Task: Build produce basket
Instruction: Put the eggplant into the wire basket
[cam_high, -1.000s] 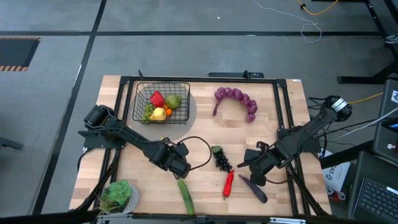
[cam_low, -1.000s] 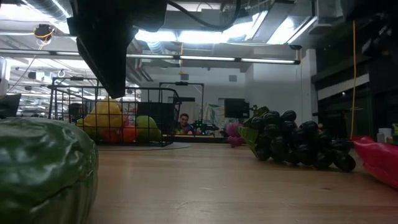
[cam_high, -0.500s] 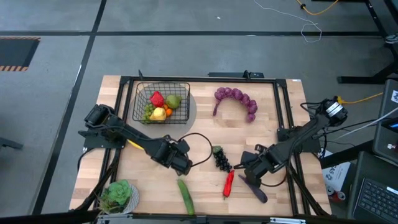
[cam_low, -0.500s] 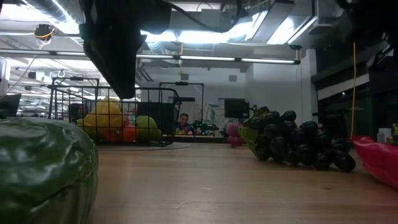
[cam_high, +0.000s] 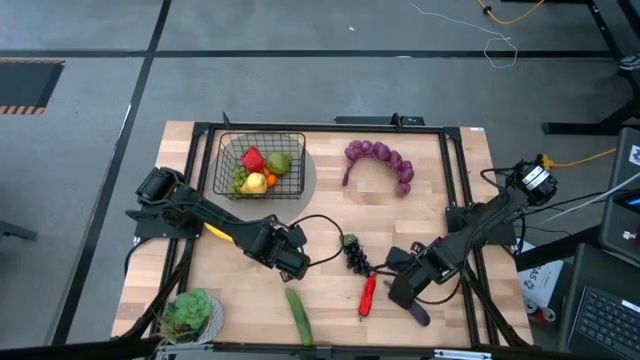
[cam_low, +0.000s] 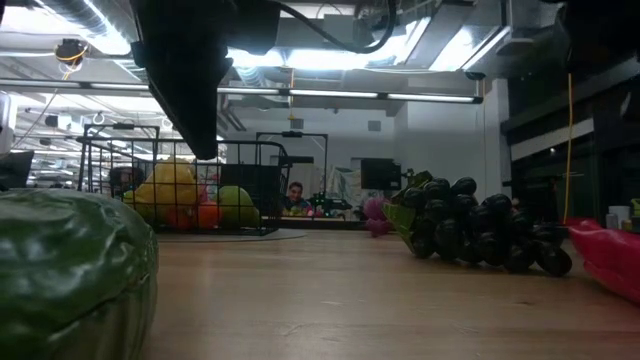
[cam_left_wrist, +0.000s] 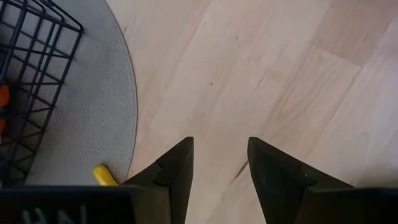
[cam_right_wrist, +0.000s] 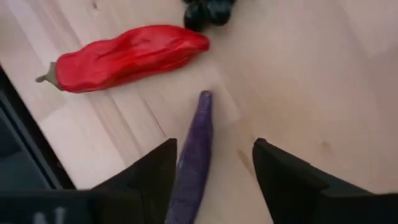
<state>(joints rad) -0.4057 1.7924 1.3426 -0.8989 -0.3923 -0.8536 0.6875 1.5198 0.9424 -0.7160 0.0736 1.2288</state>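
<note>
The black wire basket (cam_high: 258, 165) stands on a grey mat at the far left and holds a red pepper, a lemon, an orange and green fruit. Dark grapes (cam_high: 355, 253), a red chili (cam_high: 368, 293), a purple eggplant (cam_high: 414, 308) and a cucumber (cam_high: 298, 315) lie on the wood. A purple bunch (cam_high: 380, 160) lies at the far middle. My left gripper (cam_left_wrist: 221, 180) is open and empty over bare wood left of the grapes. My right gripper (cam_right_wrist: 214, 180) is open and low, its fingers on either side of the eggplant (cam_right_wrist: 194, 155).
A banana (cam_high: 215, 232) lies partly under my left arm; its tip shows in the left wrist view (cam_left_wrist: 104, 176). A green leafy piece (cam_high: 190, 312) sits at the near left corner. A black frame edges the table. Bare wood lies between the basket and the grapes.
My right gripper has moved toward the table's near edge and left, coming over the eggplant beside the chili. My left gripper has shifted slightly toward the grapes. No produce has moved.
</note>
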